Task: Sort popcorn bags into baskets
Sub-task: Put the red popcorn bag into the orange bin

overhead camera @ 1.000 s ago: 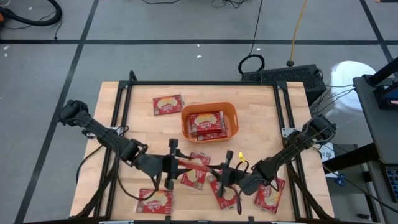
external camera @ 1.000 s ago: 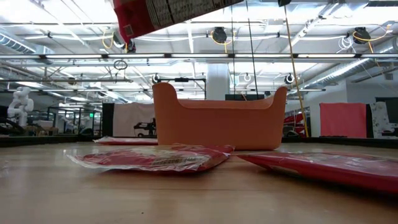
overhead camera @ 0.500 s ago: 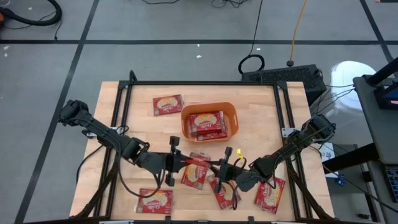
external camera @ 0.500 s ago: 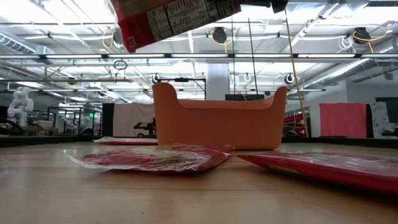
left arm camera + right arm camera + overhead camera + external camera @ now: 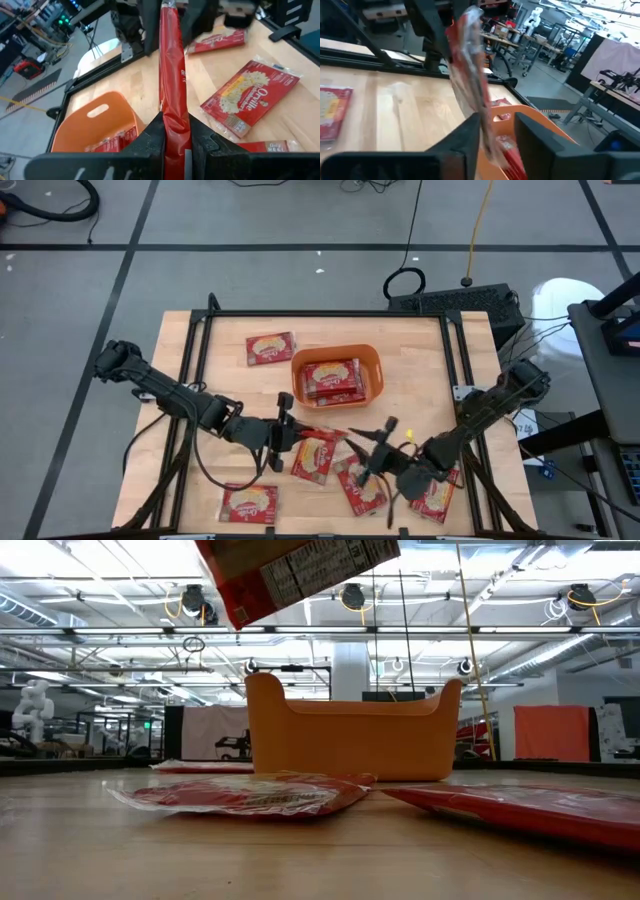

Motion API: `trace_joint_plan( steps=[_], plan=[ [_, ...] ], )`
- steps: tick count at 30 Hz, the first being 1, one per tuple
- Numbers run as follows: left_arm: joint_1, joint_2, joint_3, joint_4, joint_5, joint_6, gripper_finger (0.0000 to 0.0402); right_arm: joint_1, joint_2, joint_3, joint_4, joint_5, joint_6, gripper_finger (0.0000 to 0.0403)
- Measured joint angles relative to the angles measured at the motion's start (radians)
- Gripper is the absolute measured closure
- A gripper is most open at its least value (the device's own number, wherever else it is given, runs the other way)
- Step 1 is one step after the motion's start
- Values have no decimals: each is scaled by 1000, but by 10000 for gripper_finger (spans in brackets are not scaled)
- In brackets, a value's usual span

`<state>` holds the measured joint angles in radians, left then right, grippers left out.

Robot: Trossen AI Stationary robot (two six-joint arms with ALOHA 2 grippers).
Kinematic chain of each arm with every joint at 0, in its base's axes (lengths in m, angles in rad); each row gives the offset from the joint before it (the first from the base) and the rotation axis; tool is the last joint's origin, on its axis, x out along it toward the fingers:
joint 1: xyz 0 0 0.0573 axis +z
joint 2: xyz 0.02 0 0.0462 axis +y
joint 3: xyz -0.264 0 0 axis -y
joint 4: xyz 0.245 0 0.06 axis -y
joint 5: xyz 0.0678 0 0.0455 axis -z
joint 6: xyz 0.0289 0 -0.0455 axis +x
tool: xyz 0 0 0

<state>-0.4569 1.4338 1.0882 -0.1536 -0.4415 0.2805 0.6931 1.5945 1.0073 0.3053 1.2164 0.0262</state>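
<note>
1. Loose popcorn bags (image 5: 249,503) lie on the wooden surface (image 5: 415,370).
2. The left hand (image 5: 291,434) is clamped on an edge-up red bag (image 5: 172,80), lifted above the surface.
3. The orange basket (image 5: 372,360) sits beyond it, more bags inside.
4. The right hand (image 5: 372,452) stands open, its fingers (image 5: 532,131) either side of that bag's far end.

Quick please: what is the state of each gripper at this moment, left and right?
Left gripper: shut on a popcorn bag, held edge-up above the table.
Right gripper: jaws apart, the same bag between them; whether it grips cannot be told.
</note>
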Motion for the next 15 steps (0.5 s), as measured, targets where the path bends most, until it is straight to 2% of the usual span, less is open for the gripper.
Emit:
trace_joint_plan(
  steps=[4, 7, 11, 15],
  plan=[
    [7, 0, -1, 17, 17, 42, 361, 46, -63, 0, -97, 18, 77, 244],
    [35, 0, -1, 38, 18, 68, 359, 89, -91, 0, -160, 41, 147, 228],
    [98, 0, -1, 62, 14, 132, 359, 165, -109, 0, -220, 172, 206, 223],
    [167, 9, -1, 195, -13, 211, 358, 242, -109, -15, -204, 295, 254, 223]
  ],
)
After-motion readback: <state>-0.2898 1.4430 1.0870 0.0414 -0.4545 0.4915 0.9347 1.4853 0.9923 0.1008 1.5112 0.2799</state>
